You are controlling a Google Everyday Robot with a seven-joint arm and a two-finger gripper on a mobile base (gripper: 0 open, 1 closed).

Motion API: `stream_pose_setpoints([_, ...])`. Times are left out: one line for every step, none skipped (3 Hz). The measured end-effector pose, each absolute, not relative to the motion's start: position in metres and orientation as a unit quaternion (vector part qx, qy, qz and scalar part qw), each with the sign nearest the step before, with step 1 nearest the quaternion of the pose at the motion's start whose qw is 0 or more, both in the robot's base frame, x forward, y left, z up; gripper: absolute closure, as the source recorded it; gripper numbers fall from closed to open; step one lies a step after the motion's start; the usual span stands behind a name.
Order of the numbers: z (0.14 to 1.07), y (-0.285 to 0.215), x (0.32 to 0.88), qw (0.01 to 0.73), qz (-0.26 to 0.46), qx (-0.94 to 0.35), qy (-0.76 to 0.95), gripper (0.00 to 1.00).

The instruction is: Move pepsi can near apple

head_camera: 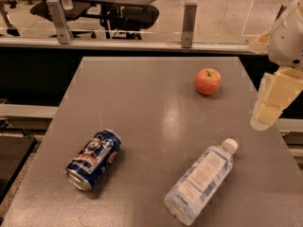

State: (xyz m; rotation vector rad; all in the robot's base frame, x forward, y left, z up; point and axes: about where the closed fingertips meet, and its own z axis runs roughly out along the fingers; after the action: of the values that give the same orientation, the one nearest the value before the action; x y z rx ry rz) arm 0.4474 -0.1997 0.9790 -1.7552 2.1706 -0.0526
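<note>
The pepsi can (93,159), dark blue with red-white graphics, lies on its side at the front left of the grey table (142,98), silver end toward the front edge. The orange-red apple (208,81) stands upright at the back right of the table, far from the can. My gripper (271,103), cream-coloured, hangs above the table's right edge. It is to the right of and slightly nearer than the apple, far from the can, and holds nothing that I can see.
A clear plastic water bottle (201,187) lies on its side at the front right, white cap pointing to the back right. A glass barrier with metal posts (189,18) runs behind the table. Office chairs stand beyond it.
</note>
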Motion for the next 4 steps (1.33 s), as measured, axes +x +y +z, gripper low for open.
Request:
stream_pose_setpoints([0.978, -0.148, 0.464, 0.199, 0.009, -0.673, 0.712, 0.0])
stream_pose_setpoints([0.969, -0.099, 0.464, 0.208, 0.025, -0.723, 0.658, 0.0])
stream_pose_setpoints([0.958, -0.043, 0.458, 0.217, 0.031, -0.775, 0.593, 0.0])
stream_pose_setpoints([0.938, 0.022, 0.444, 0.214, 0.052, -0.833, 0.507, 0.0])
